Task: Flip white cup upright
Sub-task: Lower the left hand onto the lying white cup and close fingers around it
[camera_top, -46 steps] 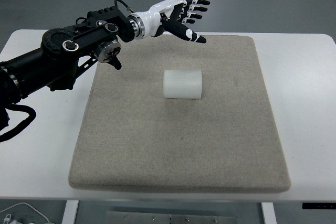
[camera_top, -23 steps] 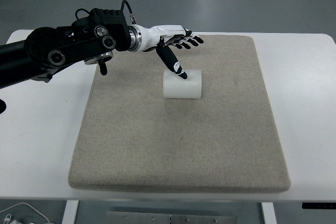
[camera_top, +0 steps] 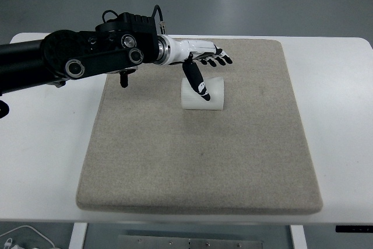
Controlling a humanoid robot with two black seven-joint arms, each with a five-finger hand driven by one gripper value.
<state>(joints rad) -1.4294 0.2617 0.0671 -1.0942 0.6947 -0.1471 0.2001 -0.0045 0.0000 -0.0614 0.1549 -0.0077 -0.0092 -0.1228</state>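
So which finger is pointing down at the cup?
The thumb of the left hand. It hangs down over the cup, which lies on its side, while the other fingers stretch out flat beyond it.

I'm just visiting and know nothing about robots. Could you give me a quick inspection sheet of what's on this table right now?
Surface: white table carrying a beige felt mat.
Job's things: white ribbed plastic cup lying on its side on the mat, not upright.
Clutter: nothing seen on the mat.
Hands: left hand over the cup, fingers spread, thumb reaching down across the cup; holding nothing. Right hand not in view.
Cables: black cable looped at the left wrist; white cable below the table's near-left corner.
Surroundings: grey floor.
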